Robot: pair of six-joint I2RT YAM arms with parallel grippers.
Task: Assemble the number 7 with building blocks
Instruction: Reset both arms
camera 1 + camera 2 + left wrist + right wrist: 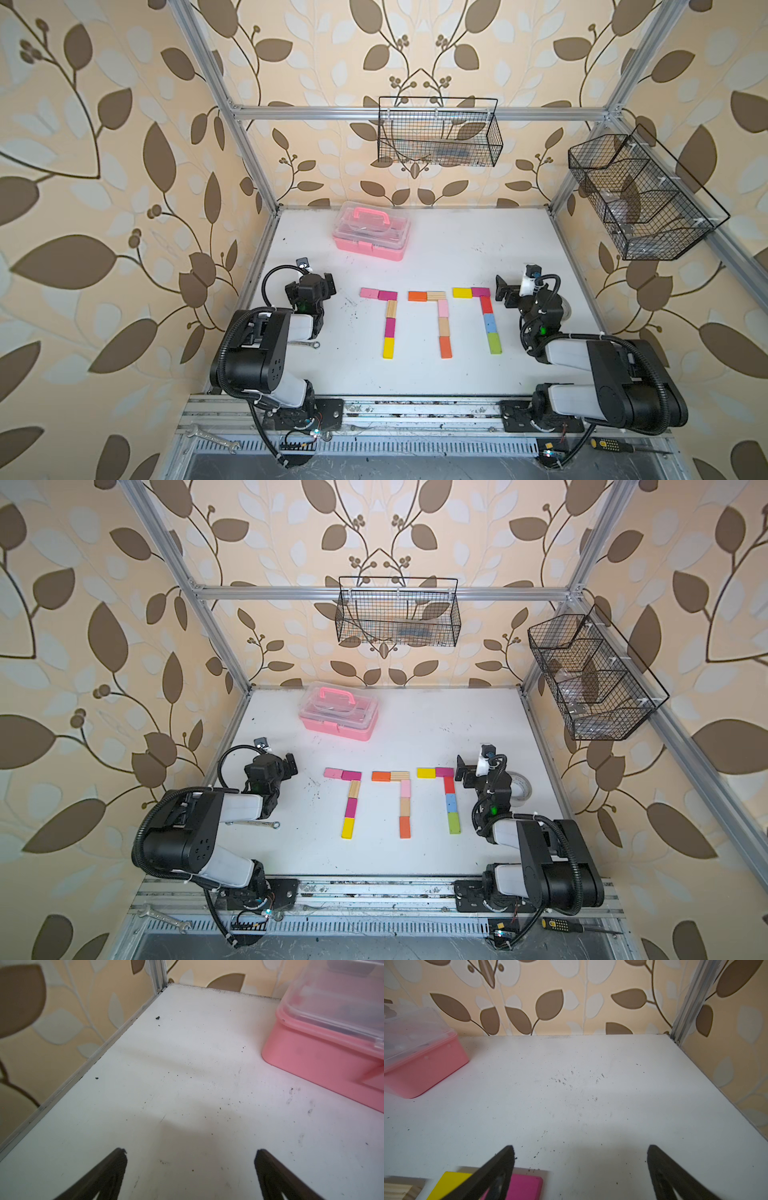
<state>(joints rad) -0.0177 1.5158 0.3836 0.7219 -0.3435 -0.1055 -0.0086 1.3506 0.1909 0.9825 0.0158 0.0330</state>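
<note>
Left pincer (pixel 190 1152) apart, empty, above desk (pixel 187 1064) near pink case (pixel 311 1064). Whole figures show only in the top views: left 7 (pixel 391 308), middle 7 (pixel 443 308), right 7 (pixel 486 304), in a row mid-desk. Right pincer (pixel 580 1148) apart, empty; its wrist view catches right 7's yellow block (pixel 451 1181) and magenta block (pixel 527 1186).

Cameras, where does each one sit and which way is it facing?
Top views: above the near edge, looking down on the table and building blocks; left arm and right arm show.
Left wrist: on the left arm, facing the far left corner; open left gripper shows.
Right wrist: on the right arm, facing the far right corner; open right gripper shows.
Shared: pink case in all four.
</note>
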